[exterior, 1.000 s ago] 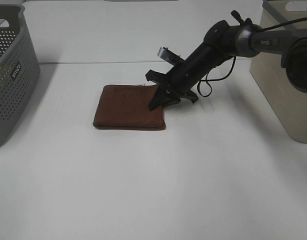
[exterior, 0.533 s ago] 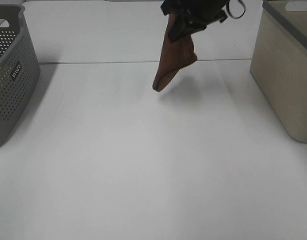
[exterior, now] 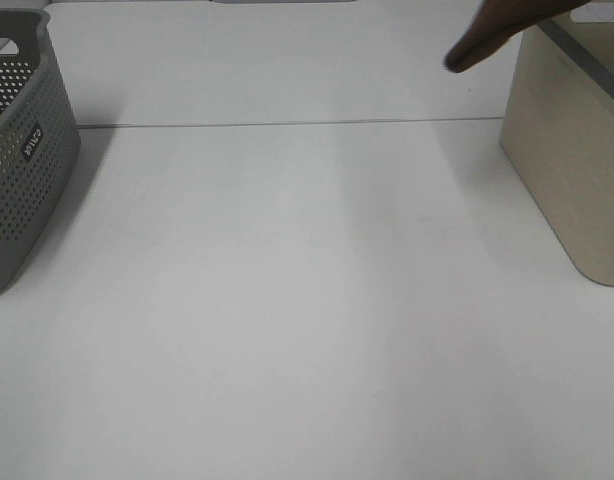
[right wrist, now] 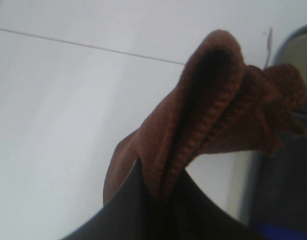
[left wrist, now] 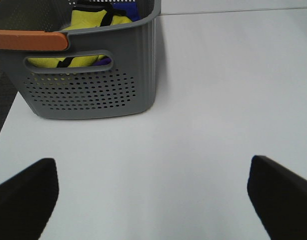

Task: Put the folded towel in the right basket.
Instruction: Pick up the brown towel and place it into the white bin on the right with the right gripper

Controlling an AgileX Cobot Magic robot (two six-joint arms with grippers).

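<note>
**Item:** brown folded terry-cloth towel (right wrist: 193, 125).

**Change recorded:** a second ago the towel was lying flat on the white tabletop (exterior: 307, 300) beneath the right arm. It is now lifted clear and carried to the right. In the high view only its dark hanging tip is seen, at the upper edge, just beside the far left corner of the beige solid-walled plastic basket (exterior: 577, 170).

**Bearing on the task:** the pickup is judged complete and the carry nearly so. Release over the basket's opening is not yet made.

**Right gripper** (right wrist: 161, 207): clamped on a bunched edge of the towel, whose folds hang loose from the fingers. In the wrist view the basket's rim is seen just past the cloth. The arm itself is not shown in the high view and is presumed raised above its frame.

**Left gripper** (left wrist: 153, 200): jaws spread wide, nothing held. It is hovering over the tabletop near the grey perforated plastic basket (left wrist: 93, 90), in which yellow and purple items are lying.
</note>
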